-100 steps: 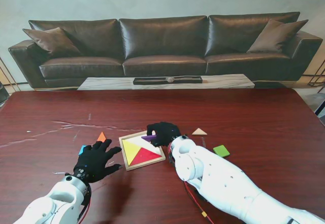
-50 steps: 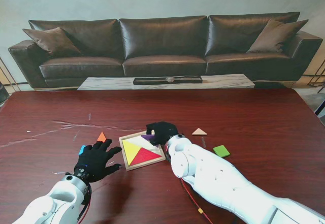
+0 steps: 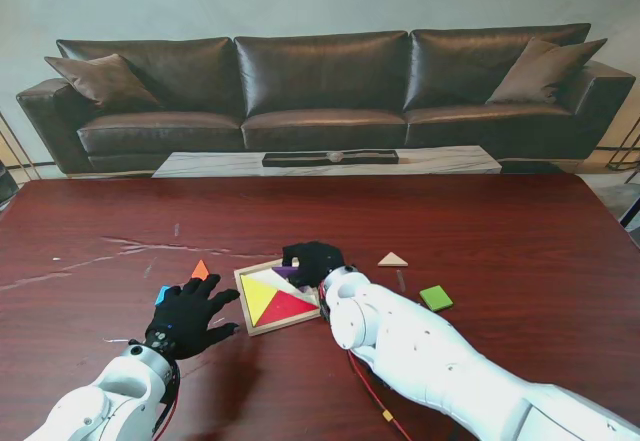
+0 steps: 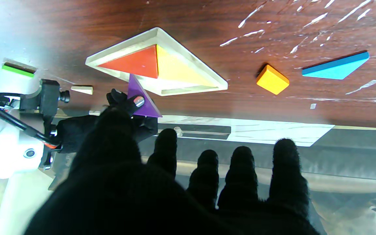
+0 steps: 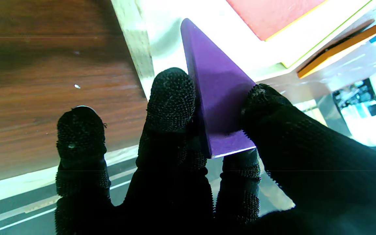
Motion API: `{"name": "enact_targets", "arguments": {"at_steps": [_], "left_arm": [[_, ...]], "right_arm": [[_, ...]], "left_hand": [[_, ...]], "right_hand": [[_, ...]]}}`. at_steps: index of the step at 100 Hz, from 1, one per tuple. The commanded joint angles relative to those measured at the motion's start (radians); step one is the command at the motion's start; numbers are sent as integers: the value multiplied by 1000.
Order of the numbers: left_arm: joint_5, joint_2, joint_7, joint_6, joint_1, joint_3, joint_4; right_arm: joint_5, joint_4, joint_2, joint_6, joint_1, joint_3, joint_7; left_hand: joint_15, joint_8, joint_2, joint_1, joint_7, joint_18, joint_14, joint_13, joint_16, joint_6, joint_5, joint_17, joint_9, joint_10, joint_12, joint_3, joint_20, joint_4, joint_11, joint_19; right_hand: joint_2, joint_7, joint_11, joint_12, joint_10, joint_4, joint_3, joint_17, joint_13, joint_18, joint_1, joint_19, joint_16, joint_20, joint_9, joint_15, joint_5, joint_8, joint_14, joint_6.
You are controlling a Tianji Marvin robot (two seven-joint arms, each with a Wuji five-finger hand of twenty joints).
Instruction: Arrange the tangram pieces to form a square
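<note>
A pale wooden square tray lies near me with a yellow triangle and a red triangle in it. My right hand hangs over the tray's far right corner, shut on a purple triangle pinched between thumb and fingers, its tip pointing down into the tray. My left hand rests open, fingers spread, left of the tray.
An orange piece and a blue piece lie by my left hand. A beige triangle and a green square lie right of the tray. A sofa stands beyond the table.
My right hand has shifted slightly left and farther over the tray with the purple triangle. My left hand has stayed put.
</note>
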Motion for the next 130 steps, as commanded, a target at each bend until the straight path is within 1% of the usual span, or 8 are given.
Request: {"name": "enact_targets", "arguments": {"at_steps": [1, 11, 24, 44, 59, 79, 101, 130], "left_arm": [[-3, 1, 1, 0, 4, -1, -2], [-3, 1, 3, 0, 5, -2, -2], [-5, 1, 5, 0, 5, -2, -1], [-8, 1, 2, -1, 4, -2, -1], [-8, 1, 1, 0, 3, -1, -1], [-9, 1, -2, 1, 0, 0, 1], [-12, 1, -3, 3, -1, 1, 1], [-15, 1, -1, 1, -2, 1, 4]], "right_arm": [[1, 4, -7, -6, 0, -6, 12], [4, 13, -9, -8, 5, -11, 20], [-4, 19, -5, -12, 16, -23, 36], [-12, 32, -7, -11, 24, -32, 39], [-9, 49, -15, -11, 29, -35, 33], [-5, 58, -18, -8, 33, -37, 34], [-7, 59, -18, -10, 36, -40, 38], [-16, 65, -21, -7, 40, -46, 30]], "left_hand": [[-4, 6, 45, 43, -5, 5, -13, -6, 2, -8, 2, -9, -31, -1, 2, -28, -4, 20, -3, -13], [-4, 6, 44, 43, -4, 6, -13, -4, 2, -9, 3, -8, -31, 0, 2, -28, -4, 20, -2, -12], [-4, 7, 44, 44, -4, 7, -12, -5, 2, -9, 3, -8, -31, 0, 2, -27, -4, 20, -3, -12], [-4, 7, 46, 44, -4, 6, -13, -5, 2, -8, 3, -9, -31, 1, 2, -27, -4, 20, -3, -12], [-4, 7, 46, 44, -4, 5, -12, -5, 2, -8, 4, -9, -32, 0, 2, -27, -4, 20, -4, -12], [-5, 7, 47, 44, -4, 5, -15, -6, 2, -8, 3, -9, -33, 0, 2, -28, -4, 20, -5, -13], [-5, 7, 46, 44, -4, 5, -14, -7, 2, -8, 2, -9, -34, 1, 2, -28, -4, 20, -7, -13], [-5, 8, 47, 44, -3, 4, -15, -7, 2, -9, 4, -9, -34, -1, 2, -28, -3, 20, -8, -13]], "right_hand": [[44, 52, 15, -7, -13, 54, 2, -20, -43, 29, 16, 11, -11, 33, 15, -11, -7, 13, -5, -76], [49, 41, 2, -9, -22, 65, -16, -46, -89, 24, 26, 11, -19, 43, -23, -15, -27, 16, 0, -88], [43, 23, -15, -18, -27, 70, -25, -87, -141, -13, 29, 6, -30, 50, -66, -28, -54, 13, 0, -89], [63, 10, -24, -28, -28, 73, -37, -104, -174, -31, 13, 4, -43, 54, -100, -42, -76, 7, 2, -77], [83, -3, -23, -30, -25, 77, -56, -117, -213, -42, -16, 1, -54, 55, -149, -57, -103, 2, 5, -60], [108, -15, -16, -24, -21, 80, -82, -123, -255, -48, -56, -1, -65, 56, -210, -70, -129, -2, 9, -44], [106, -27, -17, -16, -13, 82, -98, -151, -300, -69, -77, -10, -73, 55, -265, -80, -148, -3, 9, -36], [128, -39, -21, -10, 1, 87, -110, -208, -371, -103, -89, -24, -83, 54, -342, -90, -165, 1, 12, -23]]}}
